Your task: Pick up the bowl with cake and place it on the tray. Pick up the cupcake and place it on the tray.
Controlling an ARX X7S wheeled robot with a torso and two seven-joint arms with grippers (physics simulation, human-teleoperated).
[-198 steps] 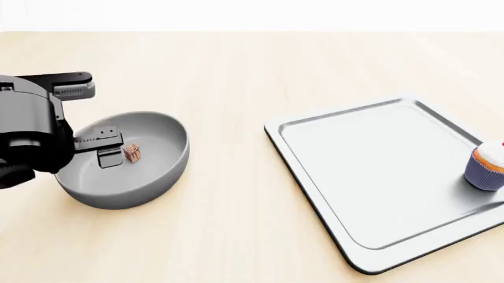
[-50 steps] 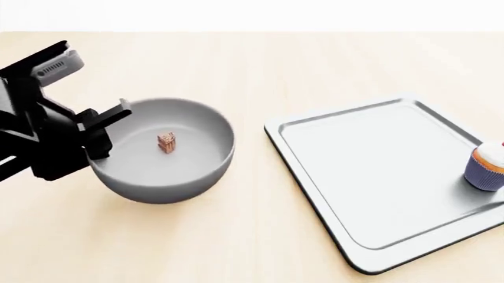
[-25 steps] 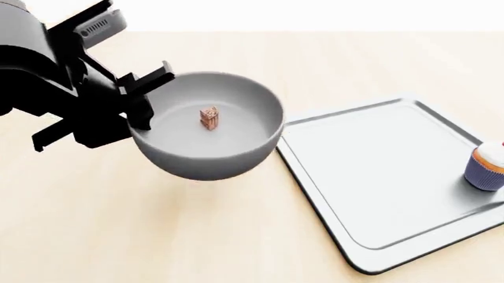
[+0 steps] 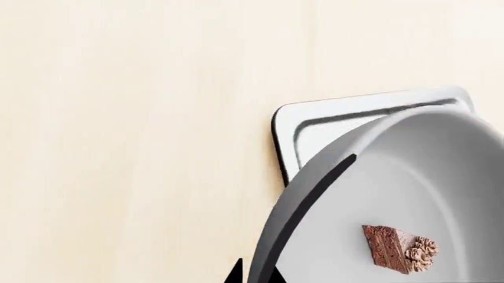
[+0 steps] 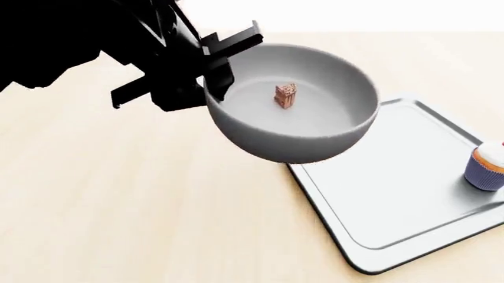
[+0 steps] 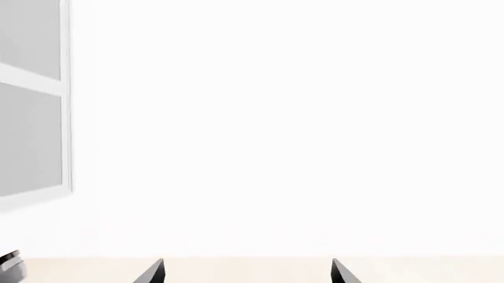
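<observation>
The grey bowl point(image 5: 295, 106) hangs in the air above the tray's far-left corner, with the tiny brown cake point(image 5: 286, 96) inside it. My left gripper point(image 5: 212, 76) is shut on the bowl's left rim. In the left wrist view the bowl point(image 4: 409, 194) fills the lower right, the cake point(image 4: 398, 249) lies in it, and my left gripper point(image 4: 258, 277) pinches the rim. The silver tray point(image 5: 393, 194) lies at the right, and its corner point(image 4: 315, 127) shows past the bowl. The cupcake point(image 5: 487, 166) stands on the tray's right edge. My right gripper point(image 6: 247, 272) is open, facing a white wall.
The light wooden tabletop point(image 5: 141, 206) stretches to the left and front of the tray. A grey framed panel point(image 6: 32, 100) shows on the wall in the right wrist view.
My left arm has lifted the bowl with the cake off the table and carried it up and to the right, over the tray's left edge. The cupcake and tray have not moved.
</observation>
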